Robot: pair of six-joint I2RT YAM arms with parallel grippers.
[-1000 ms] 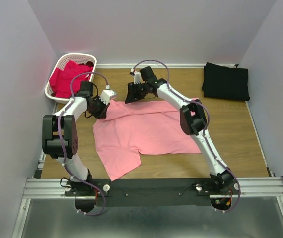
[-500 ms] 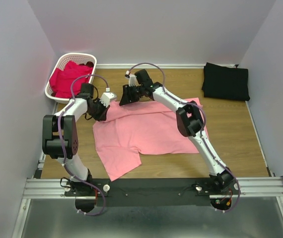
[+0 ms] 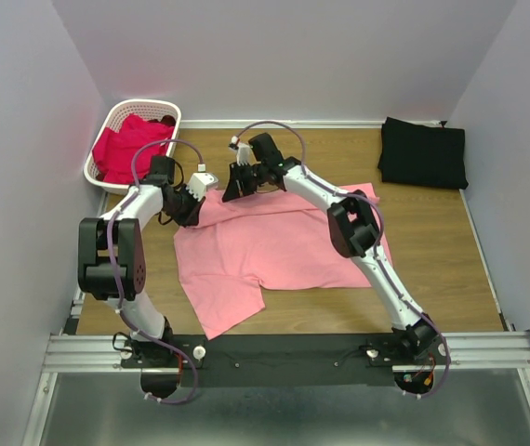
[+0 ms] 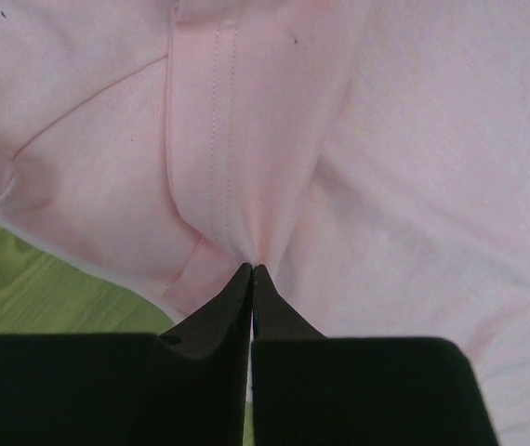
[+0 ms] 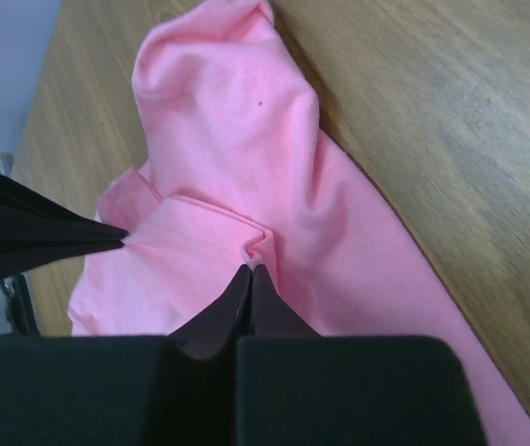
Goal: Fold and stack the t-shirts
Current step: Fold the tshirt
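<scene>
Your salmon-pink t-shirt (image 3: 274, 243) lies spread on the table (image 3: 432, 242), running from both fingertips back toward the bases. Left gripper (image 4: 252, 269) is pinched on its stitched far edge. Right gripper (image 5: 251, 269) nips a pucker just beside it, likely to lift that edge for folding.

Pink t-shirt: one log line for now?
left gripper: shut on pink t-shirt far edge | right gripper: shut on same edge | black t-shirt: folded, far right
</scene>
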